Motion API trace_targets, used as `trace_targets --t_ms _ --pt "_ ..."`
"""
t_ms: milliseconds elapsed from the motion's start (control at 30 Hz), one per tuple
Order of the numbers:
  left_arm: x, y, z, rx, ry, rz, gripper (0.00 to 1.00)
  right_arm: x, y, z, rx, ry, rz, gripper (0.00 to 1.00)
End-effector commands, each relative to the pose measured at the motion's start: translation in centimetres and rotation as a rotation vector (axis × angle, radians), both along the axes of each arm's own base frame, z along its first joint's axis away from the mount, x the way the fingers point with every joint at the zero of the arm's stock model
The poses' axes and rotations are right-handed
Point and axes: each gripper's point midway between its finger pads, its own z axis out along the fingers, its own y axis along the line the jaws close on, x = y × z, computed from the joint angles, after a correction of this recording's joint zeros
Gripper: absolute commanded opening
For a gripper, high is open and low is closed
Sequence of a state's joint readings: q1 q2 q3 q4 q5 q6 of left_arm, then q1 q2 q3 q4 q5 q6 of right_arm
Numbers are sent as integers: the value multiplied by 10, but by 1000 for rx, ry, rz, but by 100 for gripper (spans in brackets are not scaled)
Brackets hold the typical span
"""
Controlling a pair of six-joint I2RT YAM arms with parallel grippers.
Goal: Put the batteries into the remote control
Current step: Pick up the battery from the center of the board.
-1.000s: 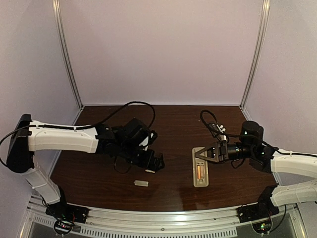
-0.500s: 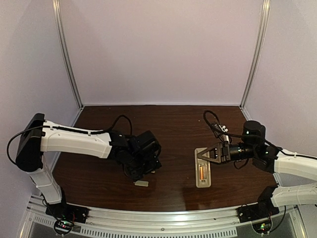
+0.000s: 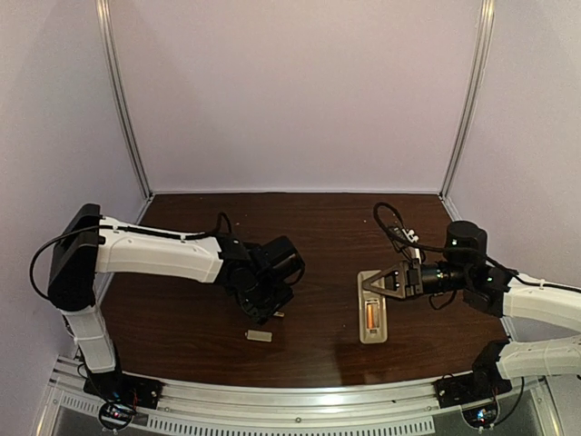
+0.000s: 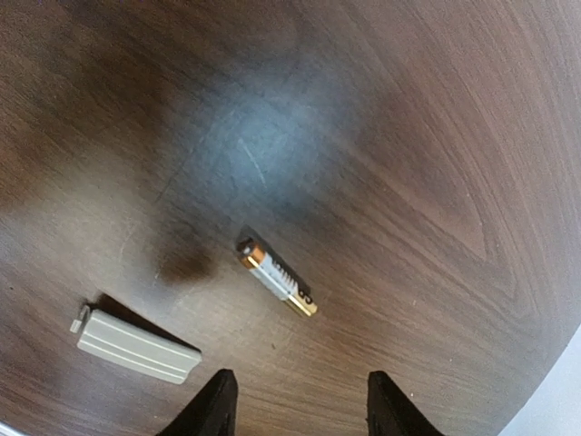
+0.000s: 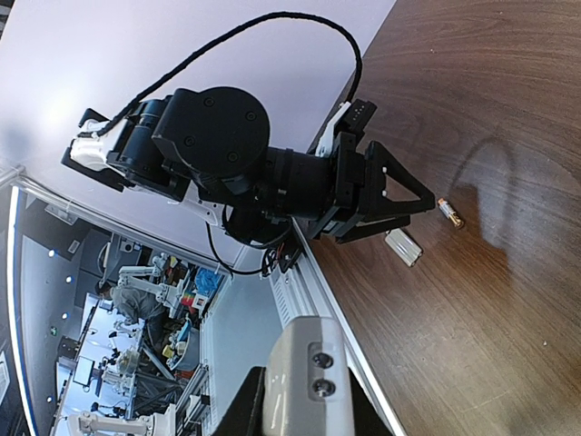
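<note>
One battery (image 4: 277,277) is lying loose on the dark wooden table (image 4: 436,136), just below the middle of the left wrist view. It is set diagonally, with its dark end toward the upper left and its gold end toward the lower right, and it is not being touched by anything. The left gripper (image 4: 300,411) is being held over it, with the two dark fingertips (image 4: 215,409) showing at the bottom edge of that view. Its jaws are being kept partly apart, bare wood is showing between them, and nothing is being gripped. To the lower left of the battery, apart from it, a small flat pale grey plate (image 4: 136,343) is lying on the wood.

In the top view the remote control (image 3: 370,331) is placed right of centre, its length running up and down the frame and its back turned upward. A copper-orange strip (image 3: 369,315) is showing in its bay; it looks like a seated battery, though it is too small for certainty. The upper end of the remote is being clamped by the right gripper (image 5: 302,404), whose jaws are closed on it. In the right wrist view the pale end of the handset is seen at the bottom edge between the fingers. In the top view the loose battery and the plate are lying well to the left of the remote, the plate nearer the bottom edge.
</note>
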State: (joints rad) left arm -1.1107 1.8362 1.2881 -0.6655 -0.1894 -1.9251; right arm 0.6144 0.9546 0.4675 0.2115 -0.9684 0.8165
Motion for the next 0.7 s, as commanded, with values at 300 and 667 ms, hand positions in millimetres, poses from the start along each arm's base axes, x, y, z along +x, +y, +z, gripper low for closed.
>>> trace_targets --t_ms 300,667 --pt "22 5 -21 41 74 37 47 6 -3 9 17 -33 -16 0" --pt "18 -1 -49 42 147 20 39 11 -6 5 14 -22 -26 0"
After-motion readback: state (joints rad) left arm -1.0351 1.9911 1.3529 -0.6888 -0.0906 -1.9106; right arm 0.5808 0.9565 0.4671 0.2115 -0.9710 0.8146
